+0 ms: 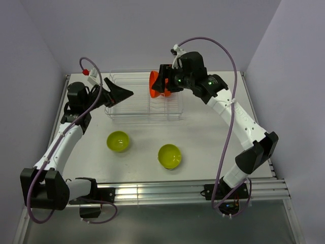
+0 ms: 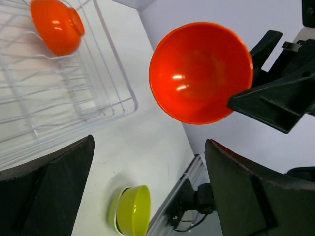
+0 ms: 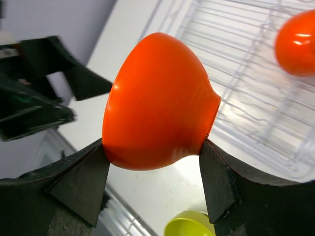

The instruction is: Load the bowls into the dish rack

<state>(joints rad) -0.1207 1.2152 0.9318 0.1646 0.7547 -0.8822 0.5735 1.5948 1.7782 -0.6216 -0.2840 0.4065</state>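
Observation:
My right gripper (image 1: 161, 84) is shut on an orange bowl (image 3: 157, 103), held on its side above the right end of the dish rack (image 1: 144, 101). Its fingers press on the rim and the base. The bowl's hollow faces my left gripper (image 1: 120, 94), which hangs open and empty over the rack's left part. A second orange bowl (image 2: 56, 25) lies inside the rack (image 2: 74, 98) and is also in the right wrist view (image 3: 295, 43). Two lime-green bowls (image 1: 118, 141) (image 1: 169, 155) stand upright on the table in front of the rack.
The white table (image 1: 213, 137) ends at a metal rail (image 1: 193, 189) along its near edge. Purple walls close in the back and both sides. The rack (image 3: 246, 73) stands at the table's back, left of centre.

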